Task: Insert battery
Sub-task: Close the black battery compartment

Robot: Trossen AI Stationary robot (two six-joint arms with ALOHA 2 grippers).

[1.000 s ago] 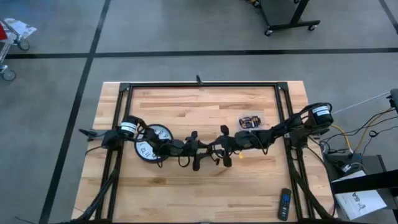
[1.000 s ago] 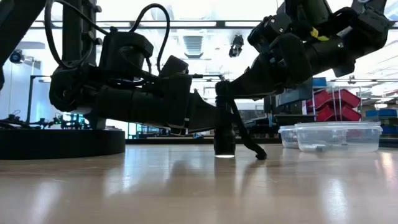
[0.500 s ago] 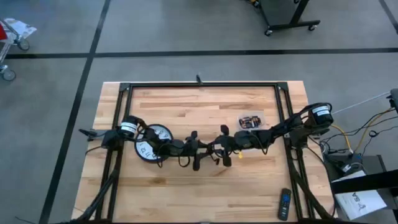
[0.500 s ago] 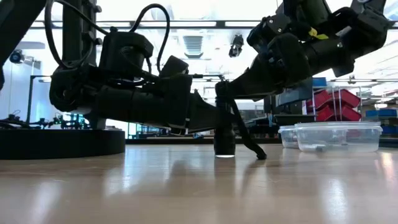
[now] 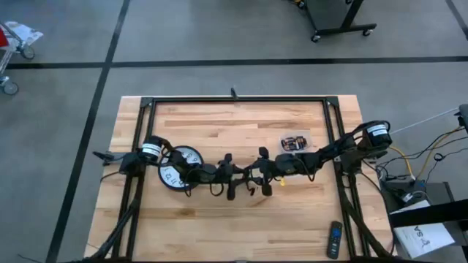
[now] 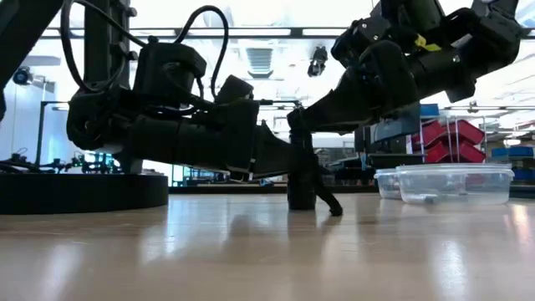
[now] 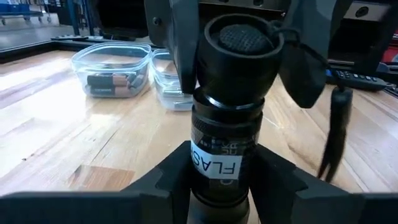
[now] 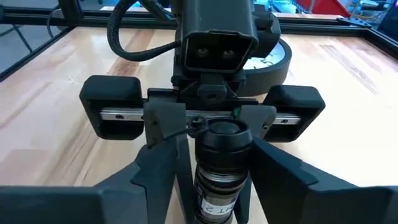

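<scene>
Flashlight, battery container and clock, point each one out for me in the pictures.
flashlight (image 7: pixel 225 118), left wrist view, on its black body below the end cap.
battery container (image 7: pixel 113 70), left wrist view, on its clear front wall.
clock (image 5: pixel 174 166), high view, on its white face beside the left arm.

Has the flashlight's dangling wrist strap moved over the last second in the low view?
Yes. The strap has swung in toward the flashlight, away from the plastic container; the flashlight itself stands in place on the table.

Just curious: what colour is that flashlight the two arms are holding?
Black, with a white label; the flashlight shows best in the left wrist view.
</scene>
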